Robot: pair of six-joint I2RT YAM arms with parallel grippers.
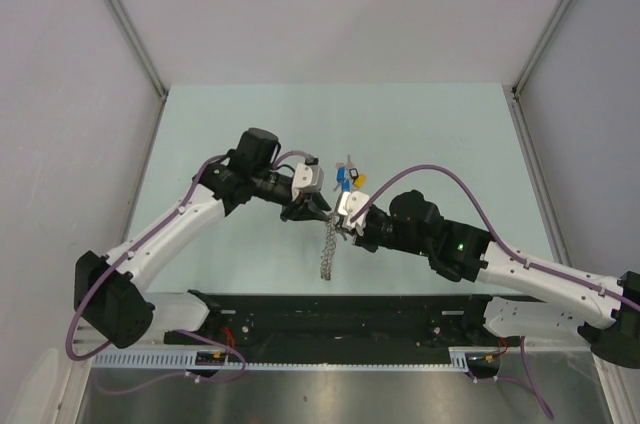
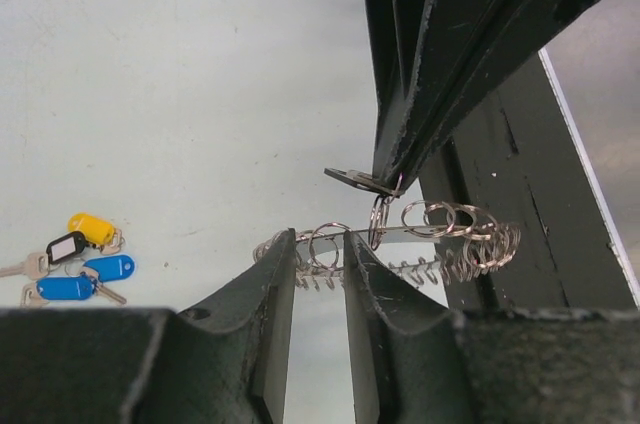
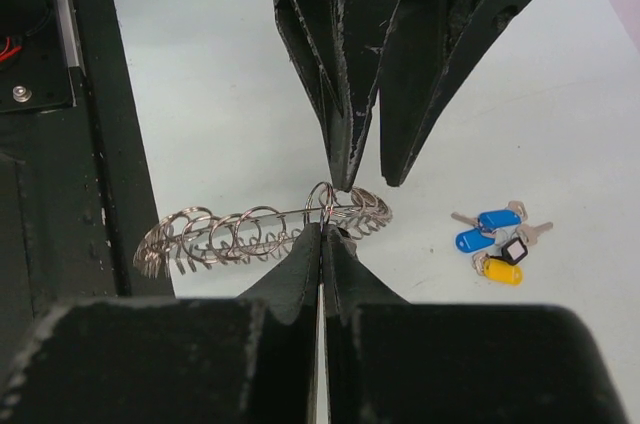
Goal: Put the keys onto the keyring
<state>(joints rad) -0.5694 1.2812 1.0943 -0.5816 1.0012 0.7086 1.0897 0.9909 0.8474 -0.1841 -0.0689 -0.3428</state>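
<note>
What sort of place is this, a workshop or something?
Probably a robotics lab test cell: a left arm and a right arm are bolted at the near edge of a pale table, boxed in by plain white walls.

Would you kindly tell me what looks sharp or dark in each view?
Left wrist view: keyring sharp, left end effector underexposed and soft. Right wrist view: keys crisp, right end effector nearly black. Top external view: even, diffuse light.

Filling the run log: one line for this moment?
right gripper: shut on keyring | left gripper: astride keyring, grip unclear | keys: on table, apart
</note>
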